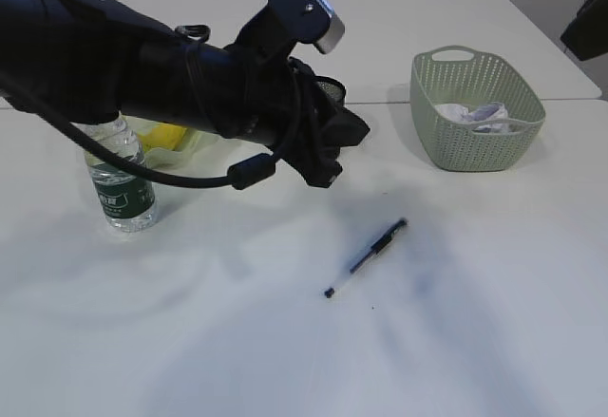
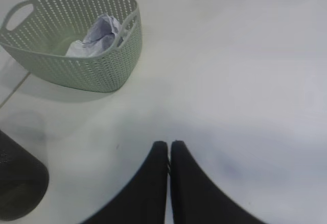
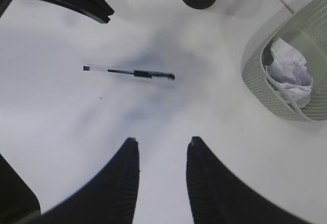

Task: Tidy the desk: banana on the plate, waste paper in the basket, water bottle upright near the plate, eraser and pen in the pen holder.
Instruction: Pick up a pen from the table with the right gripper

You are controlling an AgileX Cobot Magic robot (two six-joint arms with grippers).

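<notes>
Nearest the exterior camera, the big black left arm sweeps in from nine o'clock across the plain white desk (image 1: 494,322). Its left gripper (image 2: 169,150) has its jaws pressed together on nothing, hovering by the black mesh cylinder pen holder (image 2: 18,188) at its five o'clock.

The thin black-and-clear pen (image 3: 129,72) lies flat at centre, alone on the tabletop. The right gripper (image 3: 162,145) hangs well off to the right, jaws apart and empty, with the pen at its eight o'clock.

The sage-green woven-look basket (image 1: 432,104) at two o'clock already holds the crumpled white waste paper (image 1: 475,115). The small clear water bottle with a dark green label (image 1: 122,184) stands upright at nine o'clock beside the pale green wavy plate (image 1: 204,143) holding the yellow banana (image 1: 166,136). No eraser is visible.

The pen step seems in hand: the right gripper would need to descend, straddle the barrel, close, then carry it to the holder.
</notes>
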